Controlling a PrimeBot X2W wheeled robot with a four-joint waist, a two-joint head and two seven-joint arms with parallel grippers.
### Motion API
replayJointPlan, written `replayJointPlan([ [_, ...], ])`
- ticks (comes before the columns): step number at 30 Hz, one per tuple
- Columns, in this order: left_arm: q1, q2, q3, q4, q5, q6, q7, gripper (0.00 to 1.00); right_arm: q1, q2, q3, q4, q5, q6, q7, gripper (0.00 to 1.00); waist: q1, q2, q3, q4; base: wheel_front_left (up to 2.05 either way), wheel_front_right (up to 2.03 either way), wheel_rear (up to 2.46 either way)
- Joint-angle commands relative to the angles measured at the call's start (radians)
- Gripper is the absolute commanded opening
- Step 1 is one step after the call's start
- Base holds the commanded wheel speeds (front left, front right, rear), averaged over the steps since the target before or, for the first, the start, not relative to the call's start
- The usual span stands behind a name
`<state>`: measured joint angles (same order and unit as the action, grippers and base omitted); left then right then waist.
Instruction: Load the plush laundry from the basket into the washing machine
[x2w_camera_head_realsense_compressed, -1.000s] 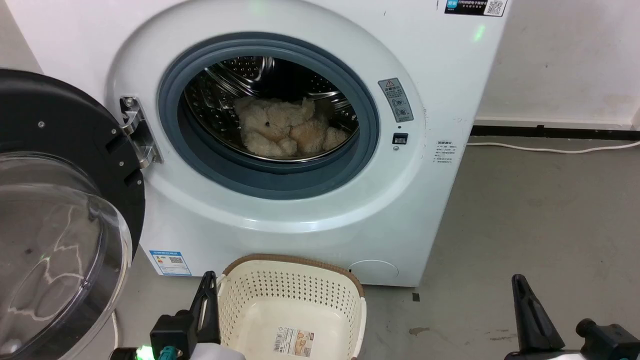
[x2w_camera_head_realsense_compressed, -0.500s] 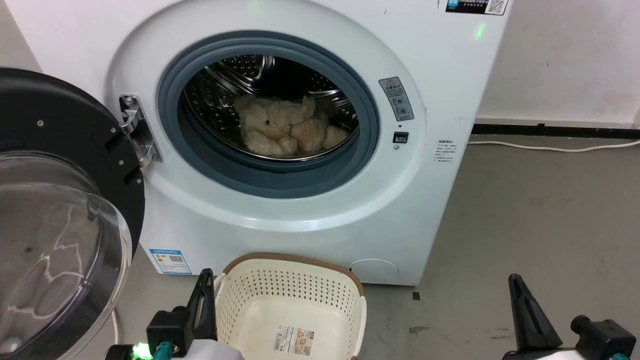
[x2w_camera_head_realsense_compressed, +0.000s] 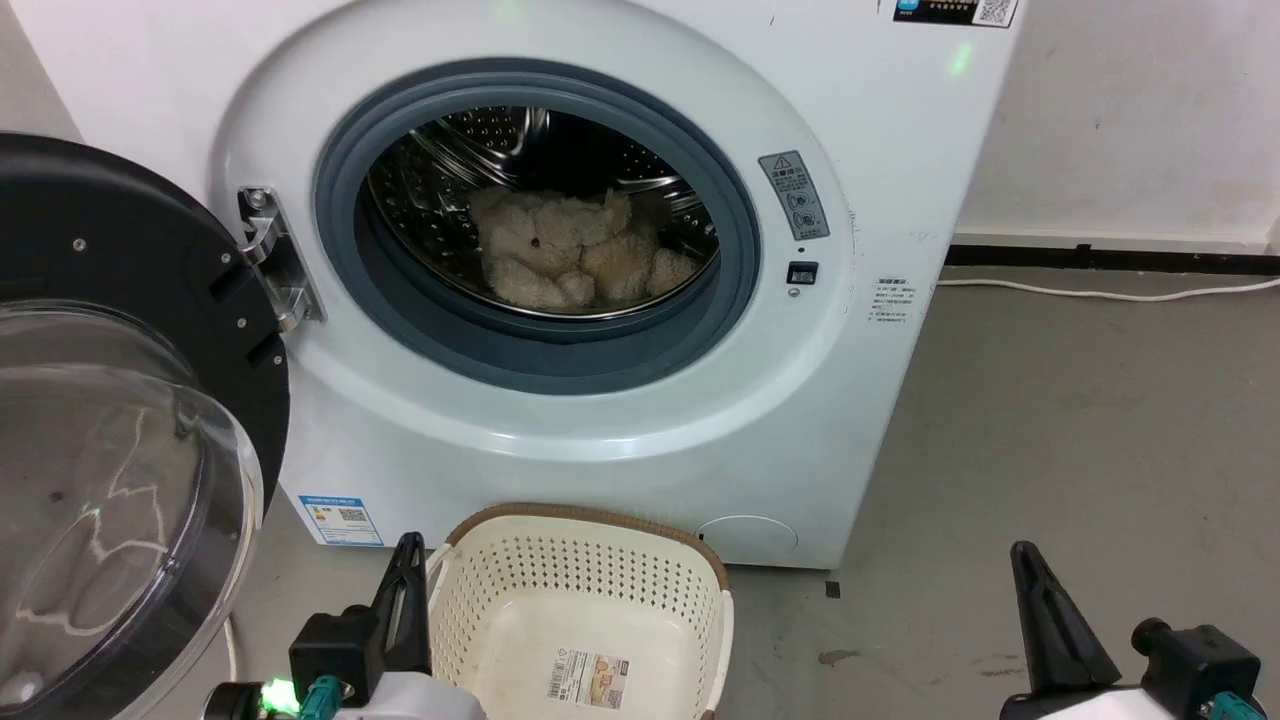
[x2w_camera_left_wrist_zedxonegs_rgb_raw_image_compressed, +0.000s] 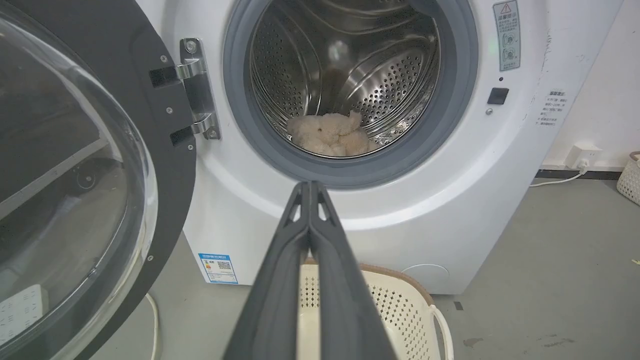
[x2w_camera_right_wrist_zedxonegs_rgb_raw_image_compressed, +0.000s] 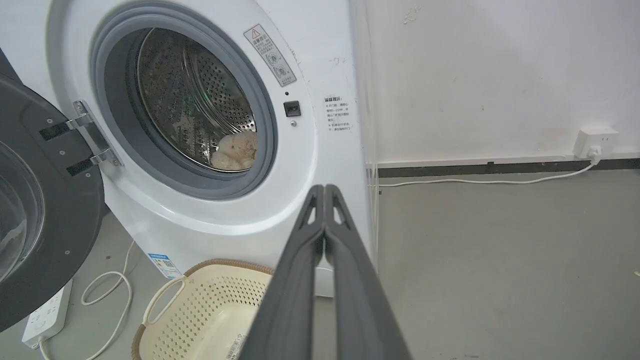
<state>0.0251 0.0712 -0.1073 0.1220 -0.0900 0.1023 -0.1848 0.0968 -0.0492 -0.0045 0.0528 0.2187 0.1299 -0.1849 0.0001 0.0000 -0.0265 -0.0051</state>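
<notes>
- The left fingers (x2w_camera_left_wrist_zedxonegs_rgb_raw_image_compressed: 282, 280) and right fingers (x2w_camera_right_wrist_zedxonegs_rgb_raw_image_compressed: 352, 290) are pressing fully together, gripping nothing.
- The plush laundry (x2w_camera_head_realsense_compressed: 575, 255) is lying inside the washing machine (x2w_camera_head_realsense_compressed: 560, 440), well beyond both; the basket (x2w_camera_head_realsense_compressed: 580, 520) is sitting between them.

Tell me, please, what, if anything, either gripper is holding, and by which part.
Nothing: the dark-fingered left gripper and right gripper are shut and empty.

Grey floor (x2w_camera_head_realsense_compressed: 1080, 420): washing machine (x2w_camera_head_realsense_compressed: 560, 440) on it, basket (x2w_camera_head_realsense_compressed: 560, 580) just in frt; white cable (x2w_camera_head_realsense_compressed: 1100, 295) by wall (x2w_camera_head_realsense_compressed: 1130, 120).
</notes>
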Motion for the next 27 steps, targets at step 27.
replayJointPlan([
  [27, -0.013, -0.009, 0.039, -0.045, 0.035, -0.037, 0.064, 0.0, -0.043, -0.001, 0.002, -0.022, -0.079, 0.0, 0.064, 0.0, 0.0, 0.0, 0.009, 0.002, 0.0, 0.0, 0.0],
])
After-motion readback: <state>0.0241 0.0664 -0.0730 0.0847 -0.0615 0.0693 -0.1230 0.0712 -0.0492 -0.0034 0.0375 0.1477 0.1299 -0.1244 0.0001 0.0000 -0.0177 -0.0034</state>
